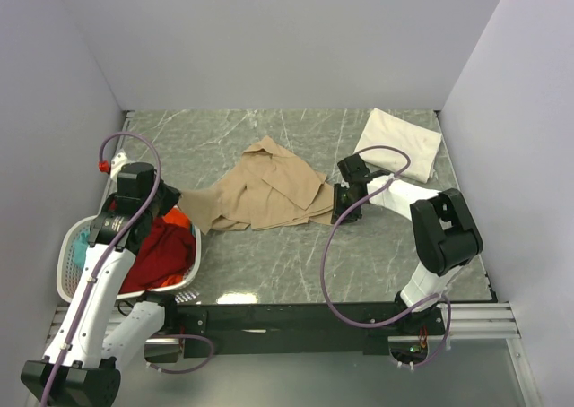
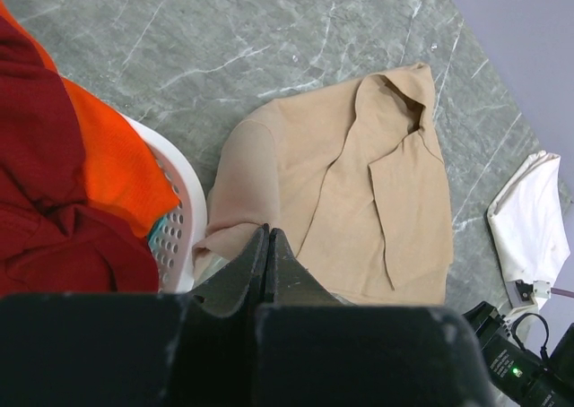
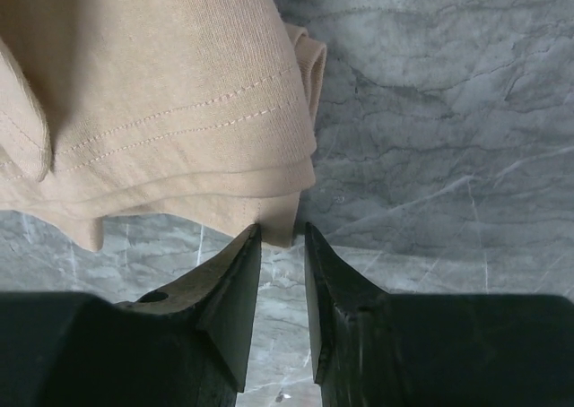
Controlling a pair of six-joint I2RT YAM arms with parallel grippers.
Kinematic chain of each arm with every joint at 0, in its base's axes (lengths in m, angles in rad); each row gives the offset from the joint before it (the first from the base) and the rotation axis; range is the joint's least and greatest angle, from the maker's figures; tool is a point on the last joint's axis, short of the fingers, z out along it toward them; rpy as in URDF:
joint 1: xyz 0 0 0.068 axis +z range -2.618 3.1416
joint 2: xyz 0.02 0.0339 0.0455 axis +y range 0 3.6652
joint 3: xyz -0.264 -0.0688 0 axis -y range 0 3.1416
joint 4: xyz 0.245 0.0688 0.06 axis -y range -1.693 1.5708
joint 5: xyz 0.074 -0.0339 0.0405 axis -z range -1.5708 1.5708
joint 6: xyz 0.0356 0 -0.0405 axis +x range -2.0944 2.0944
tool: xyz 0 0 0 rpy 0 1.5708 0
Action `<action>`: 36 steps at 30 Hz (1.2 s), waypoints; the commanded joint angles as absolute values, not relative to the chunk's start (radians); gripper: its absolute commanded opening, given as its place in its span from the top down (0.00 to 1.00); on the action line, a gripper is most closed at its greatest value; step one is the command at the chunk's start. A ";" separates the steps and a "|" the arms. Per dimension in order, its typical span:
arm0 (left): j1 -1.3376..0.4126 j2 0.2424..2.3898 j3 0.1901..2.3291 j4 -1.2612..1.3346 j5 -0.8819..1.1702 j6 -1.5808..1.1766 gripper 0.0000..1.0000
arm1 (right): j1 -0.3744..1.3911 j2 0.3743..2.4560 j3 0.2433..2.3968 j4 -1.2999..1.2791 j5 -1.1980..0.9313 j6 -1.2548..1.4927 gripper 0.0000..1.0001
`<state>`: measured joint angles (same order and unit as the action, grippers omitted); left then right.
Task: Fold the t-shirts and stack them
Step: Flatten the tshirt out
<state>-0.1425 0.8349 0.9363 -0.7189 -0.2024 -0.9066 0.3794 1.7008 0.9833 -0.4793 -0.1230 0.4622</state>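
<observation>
At the tan t-shirt (image 3: 161, 84) hem, only its wrist view shows right pincer (image 3: 282, 230) parted; left pincer (image 2: 268, 233) clenched.

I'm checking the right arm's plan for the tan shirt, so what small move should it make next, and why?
Probably ease the right gripper slightly forward and close on the hem corner of the tan shirt. Its jaws stand apart with that corner just at the tips, nothing is clamped yet, and the shirt lies crumpled and unfolded on the table.
</observation>
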 commanded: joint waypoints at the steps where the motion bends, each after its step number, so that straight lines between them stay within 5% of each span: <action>1: -0.137 0.818 0.934 -0.703 -0.204 -0.899 1.00 | 0.383 1.727 0.996 -0.469 -0.106 0.448 0.67; 21: -0.138 0.805 0.917 -0.703 -0.201 -0.896 1.00 | 0.434 1.758 1.014 -0.525 -0.038 0.446 0.68; 23: -0.138 0.799 0.913 -0.701 -0.206 -0.896 1.00 | 0.439 1.770 1.011 -0.528 -0.035 0.449 0.72; 27: -0.138 0.802 0.893 -0.690 -0.195 -0.894 1.00 | 0.439 1.776 1.014 -0.534 -0.058 0.452 0.99; 36: -0.137 0.900 0.946 -0.635 -0.147 -0.859 1.00 | 0.400 1.554 1.245 -0.713 -0.141 0.480 1.00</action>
<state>-0.1410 0.8654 0.8886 -0.6991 -0.1791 -0.8944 0.4187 1.6928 1.0931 -0.6247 -0.1081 0.4625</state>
